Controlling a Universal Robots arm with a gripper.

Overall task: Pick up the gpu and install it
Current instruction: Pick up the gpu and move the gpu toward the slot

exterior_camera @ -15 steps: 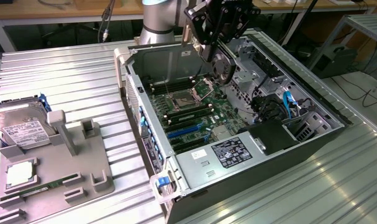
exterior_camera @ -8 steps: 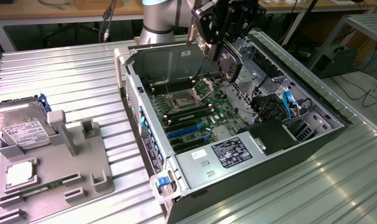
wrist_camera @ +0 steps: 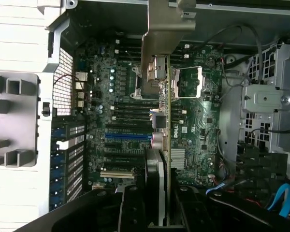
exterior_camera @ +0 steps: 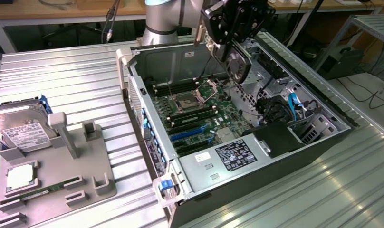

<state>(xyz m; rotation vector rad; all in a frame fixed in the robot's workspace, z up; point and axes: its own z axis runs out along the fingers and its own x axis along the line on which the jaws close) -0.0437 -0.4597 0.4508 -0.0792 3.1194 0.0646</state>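
Note:
The gpu (exterior_camera: 240,67), a dark card with a round fan on one face, hangs upright over the open computer case (exterior_camera: 319,102). My gripper (exterior_camera: 232,43) is shut on its upper edge. In the wrist view the gpu (wrist_camera: 160,159) appears edge-on between my black fingers (wrist_camera: 131,209), and its silvery metal bracket (wrist_camera: 159,43) is at the top of the picture. Below it lies the green motherboard (wrist_camera: 125,87) with its blue and black expansion slots (wrist_camera: 128,137). The card is still well above the board and touches nothing in the case.
A grey parts fixture (exterior_camera: 65,161) sits on the ribbed metal table at the exterior view's left, holding a silver hard drive (exterior_camera: 24,133), a processor chip (exterior_camera: 17,176) and a thin green memory stick (exterior_camera: 40,194). Blue cables (exterior_camera: 292,107) and drive cages crowd the case's right end.

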